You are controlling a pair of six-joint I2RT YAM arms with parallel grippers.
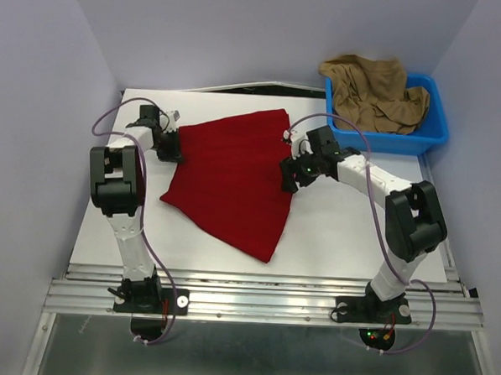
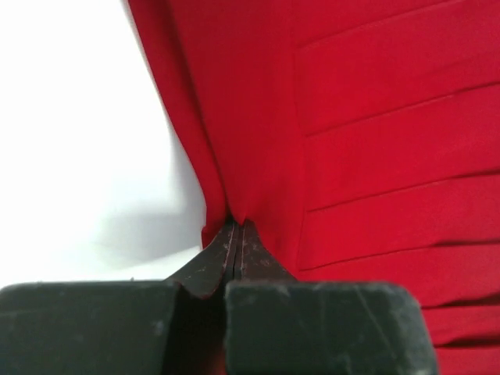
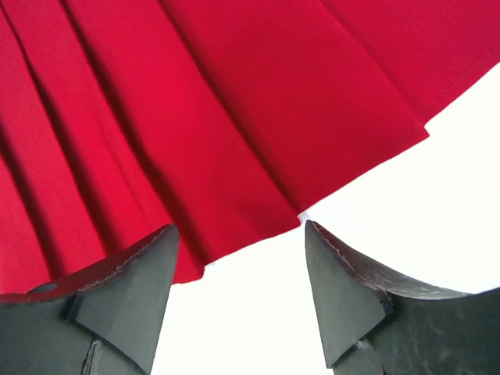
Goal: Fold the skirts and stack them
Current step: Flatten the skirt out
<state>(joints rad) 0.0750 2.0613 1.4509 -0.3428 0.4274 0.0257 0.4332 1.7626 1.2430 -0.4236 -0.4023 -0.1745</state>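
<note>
The left gripper (image 1: 169, 149) sits at the left edge of the red skirt (image 1: 230, 178), near that edge's far end. In the left wrist view its fingers (image 2: 211, 269) are pressed together with no gap, and a pinched fold of the red cloth runs down into their tips, so it is clamped on the skirt's edge. The red skirt lies spread flat on the white table (image 1: 340, 234), fanning out wider toward the right side, with pleat lines running along its length. Its lower corner points toward the arms' bases.

The right gripper (image 1: 288, 178) is at the right edge of the red skirt, about halfway along it. In the right wrist view its two fingers (image 3: 129, 285) stand wide apart, holding nothing. The skirt's stitched hem lies just beyond their tips, with bare table showing between them.

Beyond the red skirt's far right corner, well apart from it, the tan skirt (image 1: 375, 95) lies crumpled in the blue bin (image 1: 387, 143), part of it draped over the bin's far left rim.
</note>
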